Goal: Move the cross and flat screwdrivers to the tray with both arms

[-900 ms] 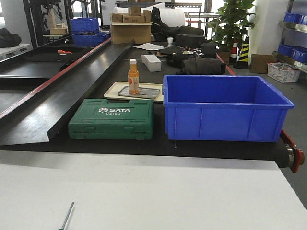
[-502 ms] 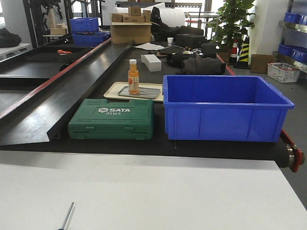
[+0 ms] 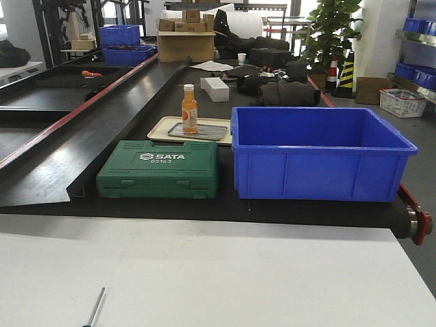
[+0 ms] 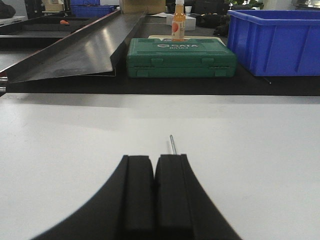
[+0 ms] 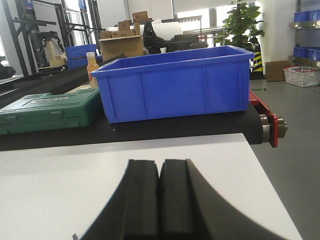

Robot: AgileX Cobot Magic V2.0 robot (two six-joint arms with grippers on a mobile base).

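The left gripper (image 4: pixel 154 192) has its fingers pressed together on nothing. A slim steel-shafted screwdriver (image 4: pixel 172 145) lies just ahead of them, by the white worktop's (image 4: pixel 260 135) near-left corner, barely shifted in the last second, so no pickup has begun. The right gripper (image 5: pixel 160 200) is likewise closed and empty. The shallow grey metal tray (image 3: pixel 212 132) sits well past the far edge, behind the green plastic tool case (image 3: pixel 158 169).

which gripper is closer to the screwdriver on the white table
Left. The left gripper sits right behind the screwdriver, whose shaft pokes out just past its fingertips. The right gripper faces the blue bin, no screwdriver ahead of it.
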